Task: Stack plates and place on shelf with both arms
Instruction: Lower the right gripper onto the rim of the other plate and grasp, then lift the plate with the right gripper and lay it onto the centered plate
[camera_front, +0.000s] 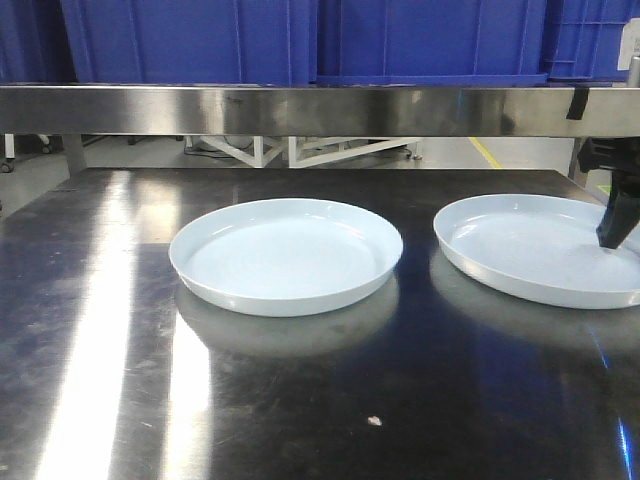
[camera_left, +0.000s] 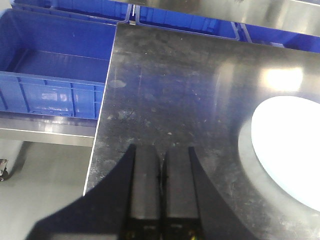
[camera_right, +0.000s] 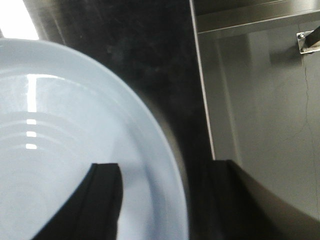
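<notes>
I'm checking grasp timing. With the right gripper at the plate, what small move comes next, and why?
Probably close the right gripper on the rim of the right plate. It is open, with one finger inside the rim and the other outside it, so the edge seems to sit between them, ready to be pinched.

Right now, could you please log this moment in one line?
left plate: untouched | right plate: rim straddled by open right gripper | left gripper: shut, empty

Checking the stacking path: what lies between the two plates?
Only bare black tabletop separates the left plate from the right plate, shown in the front-facing view.
</notes>
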